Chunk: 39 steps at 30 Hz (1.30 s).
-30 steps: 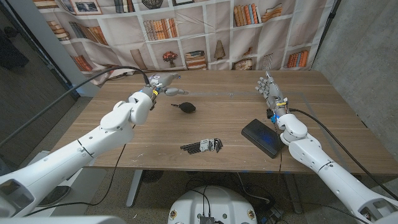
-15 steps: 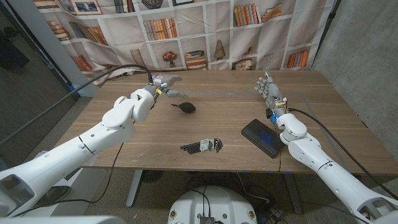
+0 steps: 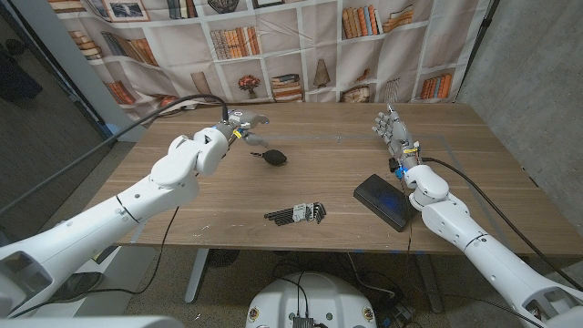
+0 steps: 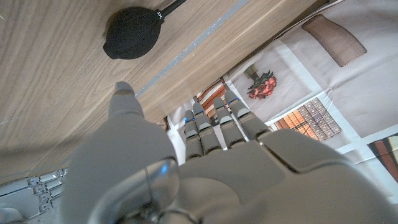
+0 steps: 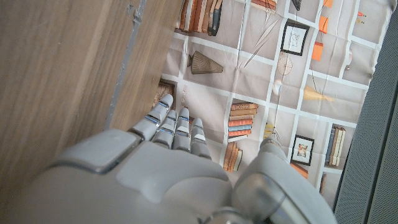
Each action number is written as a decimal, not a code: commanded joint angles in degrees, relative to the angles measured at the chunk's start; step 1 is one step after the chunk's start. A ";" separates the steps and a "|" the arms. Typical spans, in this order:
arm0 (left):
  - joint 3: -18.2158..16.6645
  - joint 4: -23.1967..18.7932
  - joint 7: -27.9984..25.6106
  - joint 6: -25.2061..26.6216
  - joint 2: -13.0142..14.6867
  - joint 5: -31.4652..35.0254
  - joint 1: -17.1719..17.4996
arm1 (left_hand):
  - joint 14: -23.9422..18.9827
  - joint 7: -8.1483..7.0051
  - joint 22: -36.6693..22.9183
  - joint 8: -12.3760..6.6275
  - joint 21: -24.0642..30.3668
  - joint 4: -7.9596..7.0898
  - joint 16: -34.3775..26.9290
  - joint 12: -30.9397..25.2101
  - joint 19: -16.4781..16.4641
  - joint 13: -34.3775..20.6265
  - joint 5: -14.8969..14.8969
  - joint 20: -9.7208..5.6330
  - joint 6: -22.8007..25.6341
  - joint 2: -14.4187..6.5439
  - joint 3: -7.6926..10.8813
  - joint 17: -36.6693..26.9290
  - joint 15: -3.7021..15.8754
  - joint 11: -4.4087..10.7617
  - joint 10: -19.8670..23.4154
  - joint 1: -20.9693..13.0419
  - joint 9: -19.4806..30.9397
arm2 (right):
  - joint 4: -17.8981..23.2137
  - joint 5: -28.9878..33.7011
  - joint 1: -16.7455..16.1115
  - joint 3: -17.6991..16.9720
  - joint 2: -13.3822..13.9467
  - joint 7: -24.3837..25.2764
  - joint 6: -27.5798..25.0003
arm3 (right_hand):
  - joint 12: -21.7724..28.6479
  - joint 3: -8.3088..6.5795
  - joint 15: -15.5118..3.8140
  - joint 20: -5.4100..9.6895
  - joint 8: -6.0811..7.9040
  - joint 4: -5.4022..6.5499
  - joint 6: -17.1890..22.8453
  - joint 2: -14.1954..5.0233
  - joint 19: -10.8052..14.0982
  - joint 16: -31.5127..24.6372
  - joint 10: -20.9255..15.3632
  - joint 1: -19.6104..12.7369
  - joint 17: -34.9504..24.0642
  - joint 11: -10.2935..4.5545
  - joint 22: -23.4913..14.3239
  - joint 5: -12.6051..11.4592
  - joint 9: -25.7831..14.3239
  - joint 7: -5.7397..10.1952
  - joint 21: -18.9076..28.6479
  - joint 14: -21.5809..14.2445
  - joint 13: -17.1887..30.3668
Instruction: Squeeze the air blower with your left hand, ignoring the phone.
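Your left hand (image 3: 244,122) hangs just beside the air blower (image 3: 272,157), fingers spread and gripping nothing, not touching it. The air blower lies on the bench (image 3: 319,196). Your right hand (image 3: 390,128) stands apart from it, fingers extended, empty.

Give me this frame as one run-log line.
left hand: open, above table beside black rubber air blower, no contact | right hand: open, idle | black phone: untouched | stage: pre-grasp
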State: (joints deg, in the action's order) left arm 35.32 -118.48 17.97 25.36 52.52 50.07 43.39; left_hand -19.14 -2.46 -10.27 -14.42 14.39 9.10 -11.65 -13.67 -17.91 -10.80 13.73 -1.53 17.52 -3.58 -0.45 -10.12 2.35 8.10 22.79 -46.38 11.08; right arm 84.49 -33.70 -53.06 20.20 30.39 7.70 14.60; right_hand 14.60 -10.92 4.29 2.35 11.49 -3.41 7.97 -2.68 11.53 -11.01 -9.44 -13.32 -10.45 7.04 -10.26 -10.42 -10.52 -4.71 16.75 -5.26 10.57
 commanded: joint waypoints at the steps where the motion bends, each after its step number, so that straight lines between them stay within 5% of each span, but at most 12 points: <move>1: 1.13 1.62 5.67 -4.11 -0.28 2.42 -2.83 | -0.65 0.00 -0.17 0.00 -0.14 -0.03 0.15 0.29 -0.74 -0.32 -0.10 -0.14 0.10 -0.05 0.13 -0.12 3.25 -0.13 0.32 -0.41 0.22 | -0.78 -0.34 0.30 0.08 -0.14 -0.69 -0.08 | -0.17 0.01 -0.01 0.09 0.06 -0.22 0.62 -0.33 0.63 0.06 -0.41 -0.32 -0.16 0.05 -0.27 0.14 -0.33 0.08 -0.20 -0.41 0.22; 15: 1.70 6.40 10.43 -10.16 -2.08 0.36 -6.90 | -0.72 0.11 -0.19 0.17 -0.23 -0.34 0.24 0.47 -0.92 -0.34 -0.21 -0.20 0.16 0.06 -0.01 -0.17 3.29 0.00 0.38 -0.42 0.25 | -0.80 -0.45 0.32 0.16 -0.25 -0.58 -0.42 | -0.22 0.02 -0.01 0.15 0.02 -0.28 0.63 -0.38 0.82 0.10 -0.61 -0.28 -0.18 0.05 -0.28 0.16 -0.33 0.07 -0.30 -0.48 0.23; 39: 4.87 12.62 12.68 -13.30 -4.88 0.17 -11.07 | -1.93 0.42 -0.32 0.46 0.03 -0.98 0.13 0.76 -2.52 -0.40 -0.40 0.25 0.72 -0.13 -0.14 -0.27 3.08 -0.22 1.04 -0.67 0.31 | -0.09 -0.45 -0.22 0.11 0.03 -0.24 -0.80 | -0.35 -0.04 -0.09 0.17 -0.03 -0.42 0.65 -0.52 1.18 0.09 -0.84 -0.29 -0.19 -0.10 -0.29 0.16 -0.34 0.14 -0.46 -0.79 0.25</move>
State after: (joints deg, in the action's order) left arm 38.30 -108.82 29.46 13.04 49.05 49.75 34.25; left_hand -20.80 -2.15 -10.26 -14.19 14.17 8.44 -11.42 -13.29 -19.95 -11.07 13.61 -1.11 17.83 -4.19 -0.61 -10.29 2.35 7.76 23.72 -46.98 11.06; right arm 84.08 -34.11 -53.13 20.37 30.26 7.36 14.08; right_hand 14.38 -10.92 4.16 2.25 11.49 -3.40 7.97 -2.68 12.26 -11.01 -9.75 -13.32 -10.54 6.73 -10.26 -10.42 -10.52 -4.71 16.30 -5.36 10.57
